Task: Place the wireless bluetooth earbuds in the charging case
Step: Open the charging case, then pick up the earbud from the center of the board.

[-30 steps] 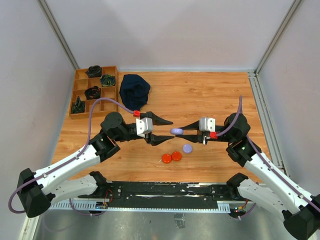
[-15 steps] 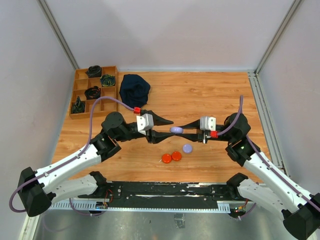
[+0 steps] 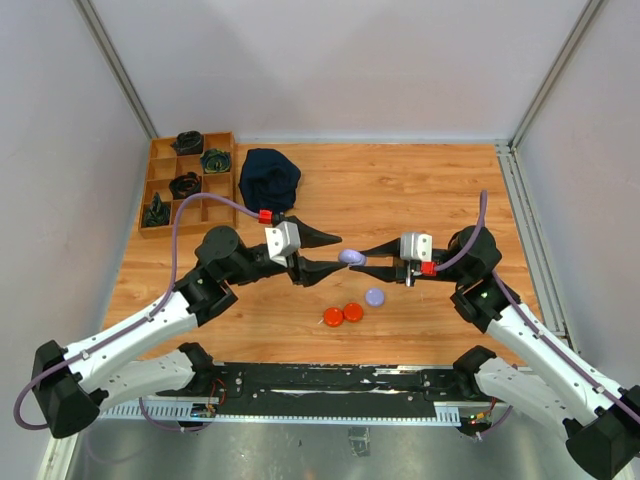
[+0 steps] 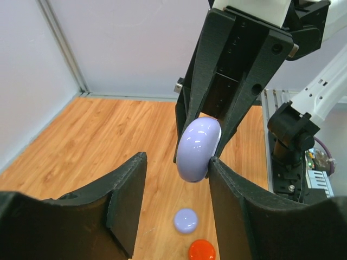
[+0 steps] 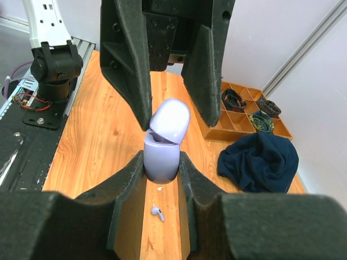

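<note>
At centre frame above the table (image 3: 430, 190), my right gripper (image 3: 364, 260) clamps the lavender case (image 5: 161, 160) steady; my left gripper (image 3: 338, 254), jaws apart, straddles its half-raised lid (image 5: 170, 122), likely to open it.

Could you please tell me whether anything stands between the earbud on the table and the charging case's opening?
Yes: the lid of the charging case is only ajar and partly covers the opening; the earbud lies below.

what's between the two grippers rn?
The lavender charging case, lid ajar. It is clamped by the right gripper and sits inside the open jaws of the left gripper. Clearest in both wrist views.
</note>
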`<state>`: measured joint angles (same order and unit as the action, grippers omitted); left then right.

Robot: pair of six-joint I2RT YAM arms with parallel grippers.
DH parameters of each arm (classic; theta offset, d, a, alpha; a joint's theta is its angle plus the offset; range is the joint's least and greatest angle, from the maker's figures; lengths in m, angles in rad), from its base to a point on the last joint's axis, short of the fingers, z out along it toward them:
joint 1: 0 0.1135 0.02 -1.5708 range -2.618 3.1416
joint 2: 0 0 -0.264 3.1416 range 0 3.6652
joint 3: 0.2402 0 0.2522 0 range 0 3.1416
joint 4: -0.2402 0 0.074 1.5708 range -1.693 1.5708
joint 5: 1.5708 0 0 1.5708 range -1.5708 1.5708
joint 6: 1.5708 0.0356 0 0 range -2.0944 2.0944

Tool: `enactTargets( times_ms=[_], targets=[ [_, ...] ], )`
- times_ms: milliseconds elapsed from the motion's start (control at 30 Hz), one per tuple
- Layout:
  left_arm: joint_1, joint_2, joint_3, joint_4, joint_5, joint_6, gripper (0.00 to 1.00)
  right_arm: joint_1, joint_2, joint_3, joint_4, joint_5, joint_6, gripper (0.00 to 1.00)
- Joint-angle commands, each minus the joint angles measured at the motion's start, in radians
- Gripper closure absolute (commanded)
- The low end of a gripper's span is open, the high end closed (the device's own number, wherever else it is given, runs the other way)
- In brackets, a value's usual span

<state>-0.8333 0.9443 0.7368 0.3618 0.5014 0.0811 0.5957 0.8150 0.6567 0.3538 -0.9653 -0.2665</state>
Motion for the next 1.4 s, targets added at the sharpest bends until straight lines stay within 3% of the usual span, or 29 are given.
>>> enactTargets(
  times_ms=[0, 533, 633, 867, 1100, 1367],
  targets=[
    [0.007, -0.032, 0.047, 0.048, -0.050, -0.007, 0.45, 0.011, 0.000, -0.016, -0.012, -0.034, -0.011, 0.92],
    [0.007, -0.065, 0.041, 0.020, -0.088, -0.025, 0.35, 0.010, 0.003, -0.020, -0.026, 0.006, -0.025, 0.93],
    [0.007, -0.078, 0.025, -0.011, -0.153, -0.052, 0.34, 0.011, -0.002, -0.022, -0.052, 0.047, -0.042, 0.93],
    [0.007, -0.102, -0.039, -0.126, -0.507, -0.245, 0.23, 0.009, -0.037, -0.029, -0.167, 0.148, -0.090, 0.93],
    [0.007, -0.085, -0.084, -0.326, -0.722, -0.420, 0.22, 0.009, -0.132, -0.077, -0.249, 0.240, -0.109, 0.94],
    [0.015, 0.033, -0.129, -0.399, -0.775, -0.561, 0.22, 0.009, -0.152, -0.098, -0.277, 0.279, -0.116, 0.94]
  ],
)
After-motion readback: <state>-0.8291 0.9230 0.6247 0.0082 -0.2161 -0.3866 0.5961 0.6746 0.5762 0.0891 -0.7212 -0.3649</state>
